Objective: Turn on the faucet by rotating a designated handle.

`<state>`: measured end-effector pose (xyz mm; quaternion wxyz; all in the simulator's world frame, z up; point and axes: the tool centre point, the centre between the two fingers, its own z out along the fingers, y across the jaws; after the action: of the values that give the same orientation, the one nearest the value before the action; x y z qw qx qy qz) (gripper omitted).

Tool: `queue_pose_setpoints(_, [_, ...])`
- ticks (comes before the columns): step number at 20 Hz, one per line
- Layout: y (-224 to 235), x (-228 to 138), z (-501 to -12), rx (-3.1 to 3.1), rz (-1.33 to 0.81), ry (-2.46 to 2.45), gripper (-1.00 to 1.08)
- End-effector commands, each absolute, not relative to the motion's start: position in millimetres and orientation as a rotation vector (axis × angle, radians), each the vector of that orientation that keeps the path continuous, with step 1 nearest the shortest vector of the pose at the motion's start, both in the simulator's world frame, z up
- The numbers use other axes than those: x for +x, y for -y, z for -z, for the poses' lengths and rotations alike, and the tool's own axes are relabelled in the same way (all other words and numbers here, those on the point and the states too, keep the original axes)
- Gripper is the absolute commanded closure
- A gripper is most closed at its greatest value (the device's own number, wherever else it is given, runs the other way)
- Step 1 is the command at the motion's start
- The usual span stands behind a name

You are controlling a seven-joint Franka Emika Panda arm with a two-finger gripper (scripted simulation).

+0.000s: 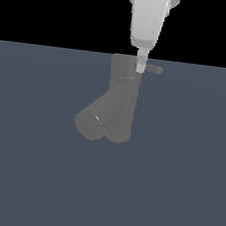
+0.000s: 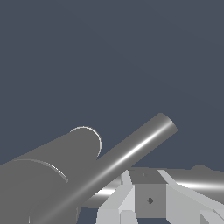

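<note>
One Franka arm reaches down from the top of the exterior view, its gripper [image 1: 140,65] level with the cap of the faucet [image 1: 117,103], a dark grey Y-shaped body standing on the flat grey floor [image 1: 185,194]. The thick spout [image 1: 97,118] slants down toward the exterior view's left. The handle [image 1: 154,68], a thin rod, sticks out sideways from the cap toward the exterior view's right, and the visible finger sits right at its root, close against the cap.

Seen from the wrist camera, the fingers [image 2: 148,199] lie near a bright horizontal rod, with thicker cylinders crossing in front. How wide the jaws stand cannot be told from either view, nor whether they hold anything; contact with the rod looks likely but is not certain.

Turning appears to be the step in hand. Done well, the push would come against the rod's side, following a circle around the upright axis. Pressing farther out along the rod would give better leverage and less risk of slipping over it.
</note>
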<state>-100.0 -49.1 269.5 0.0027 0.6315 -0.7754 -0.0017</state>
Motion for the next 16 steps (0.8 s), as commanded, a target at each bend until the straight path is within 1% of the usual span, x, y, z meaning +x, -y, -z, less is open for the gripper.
queue_pose_setpoints(1, [73.1,-92.8,-269.6,1.945,-0.003,2.467,1.08])
queue_pose_setpoints(16, [123.4,-67.1,-269.7,1.919,-0.001,2.487,1.08])
